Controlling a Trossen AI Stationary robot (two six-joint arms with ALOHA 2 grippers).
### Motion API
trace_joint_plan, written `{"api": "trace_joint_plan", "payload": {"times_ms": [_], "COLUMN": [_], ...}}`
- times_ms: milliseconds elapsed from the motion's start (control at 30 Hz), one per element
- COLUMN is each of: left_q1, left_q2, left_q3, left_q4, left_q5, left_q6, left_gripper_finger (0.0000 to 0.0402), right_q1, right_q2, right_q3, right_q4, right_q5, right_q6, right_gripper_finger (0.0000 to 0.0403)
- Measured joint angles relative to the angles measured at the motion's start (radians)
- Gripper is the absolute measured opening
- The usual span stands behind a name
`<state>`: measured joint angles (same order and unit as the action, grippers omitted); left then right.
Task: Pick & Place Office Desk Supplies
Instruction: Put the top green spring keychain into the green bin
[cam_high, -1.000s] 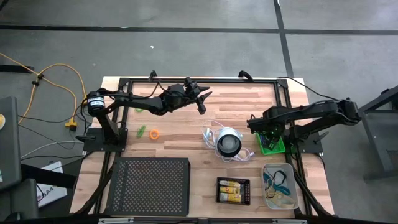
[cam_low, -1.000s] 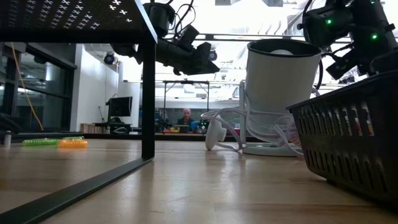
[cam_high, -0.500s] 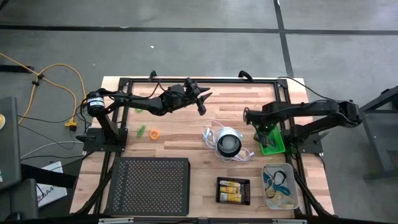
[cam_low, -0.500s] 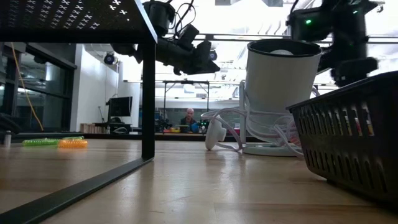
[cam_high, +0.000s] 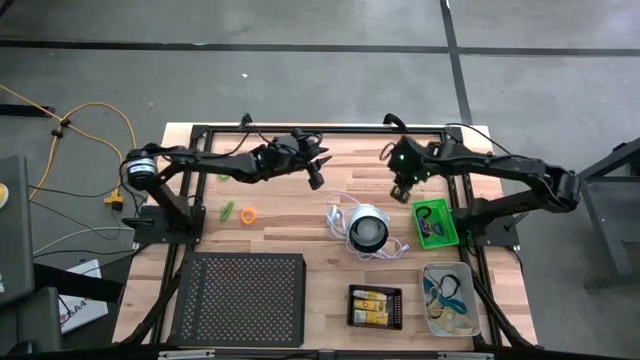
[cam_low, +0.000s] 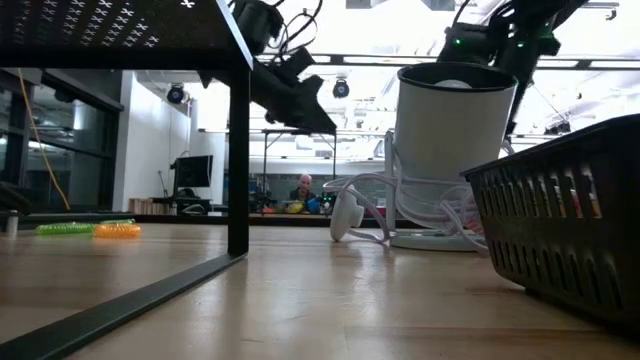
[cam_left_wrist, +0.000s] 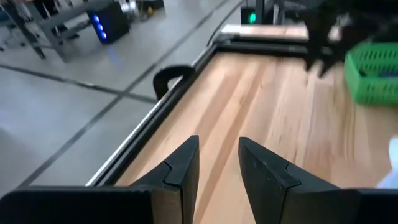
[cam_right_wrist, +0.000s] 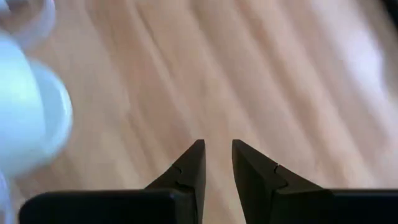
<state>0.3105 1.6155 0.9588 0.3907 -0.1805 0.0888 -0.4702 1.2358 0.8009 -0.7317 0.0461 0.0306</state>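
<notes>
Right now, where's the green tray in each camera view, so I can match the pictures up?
High view: green tray on the table's right side, right of the round white-and-black object.
Low view: not visible.
Left wrist view: at the right edge, blurred.
Right wrist view: not in it.
Shared landmark: the white object, also large in the low view.

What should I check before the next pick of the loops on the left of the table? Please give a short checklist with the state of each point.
1. Left gripper empty, fingers apart: ok.
2. Right gripper empty, fingers apart: ok.
3. Orange loop and green loop lying free on the table: ok.
4. Left gripper over the loops: not ok, it hangs over bare wood near the far edge.
5. Green tray free of the right arm: ok.
6. Grippers apart from each other: ok.
</notes>
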Motion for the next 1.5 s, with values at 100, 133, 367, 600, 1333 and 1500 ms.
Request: {"api": "trace_joint_plan", "payload": {"times_ms": [100, 133, 367, 600, 1333, 1500], "left_q1": [0.004, 0.009, 0.058, 0.133, 0.245, 0.252], "left_q2": [-0.071, -0.097, -0.273, -0.33, -0.326, -0.326], "left_q3": [0.0, 0.0, 0.0, 0.0, -0.133, -0.144], "left_q4": [-0.13, -0.168, -0.557, -0.833, -1.136, -1.269], "left_q5": [0.0, 0.0, 0.001, 0.0, -0.035, -0.145], "left_q6": [0.031, 0.04, 0.005, -0.078, -0.466, -0.612], "left_gripper_finger": [0.0107, 0.0107, 0.0107, 0.0107, 0.0107, 0.0107], "right_q1": [-0.047, -0.059, -0.108, -0.108, -0.108, -0.108], "right_q2": [0.0, 0.0, 0.0, 0.0, 0.0, 0.0], "right_q3": [0.0, 0.0, 0.0, 0.0, 0.0, 0.0], "right_q4": [0.135, 0.178, 0.432, 0.518, 0.52, 0.519], "right_q5": [-0.058, -0.074, -0.098, -0.099, -0.102, -0.102], "right_q6": [-0.064, -0.082, -0.137, -0.149, -0.08, -0.08], "right_gripper_finger": [0.0068, 0.0068, 0.0068, 0.0068, 0.0067, 0.0068]}}
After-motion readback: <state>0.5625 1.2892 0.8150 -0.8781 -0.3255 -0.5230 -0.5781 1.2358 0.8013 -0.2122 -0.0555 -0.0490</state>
